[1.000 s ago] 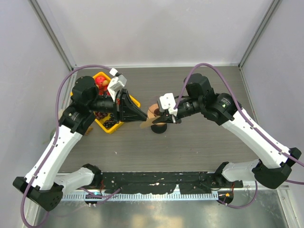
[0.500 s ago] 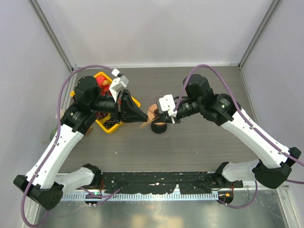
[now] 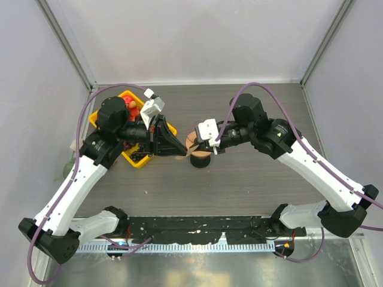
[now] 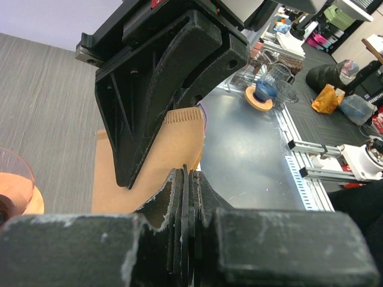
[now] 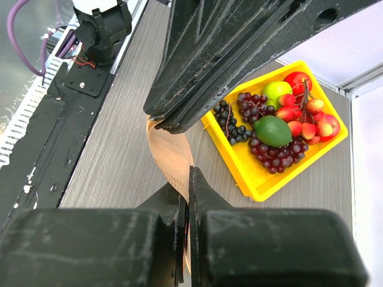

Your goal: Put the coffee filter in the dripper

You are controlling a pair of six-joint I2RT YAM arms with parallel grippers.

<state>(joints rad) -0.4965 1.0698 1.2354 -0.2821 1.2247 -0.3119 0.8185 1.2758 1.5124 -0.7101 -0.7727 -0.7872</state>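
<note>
Clearly both arms meet over the middle of the grey desk [image 3: 251,179], their tips almost touching. The left hand [image 4: 185,179] is clenched on the coffee filter [image 4: 167,149], its 2 fingers pressed flat together with only the thin paper edge between them. The right hand [image 5: 187,179] is clenched on the same filter from the opposite side, its fingers likewise closed tight on the tan paper. So the filter hangs in the air, held by 2 hands at once, its crimped seam showing along one edge.

The dripper [image 3: 201,160] stands on the desk just below and beside the spot where the hands meet. From the left wrist camera its clear cone and light-wood collar peek in at the left border, apart from the filter (the paper is not yet inside it).

Behind the left arm sits a yellow tray [image 5: 257,185] holding dark grapes, a lime [image 5: 272,130] and red and green fruit, well apart from the dripper.
</note>
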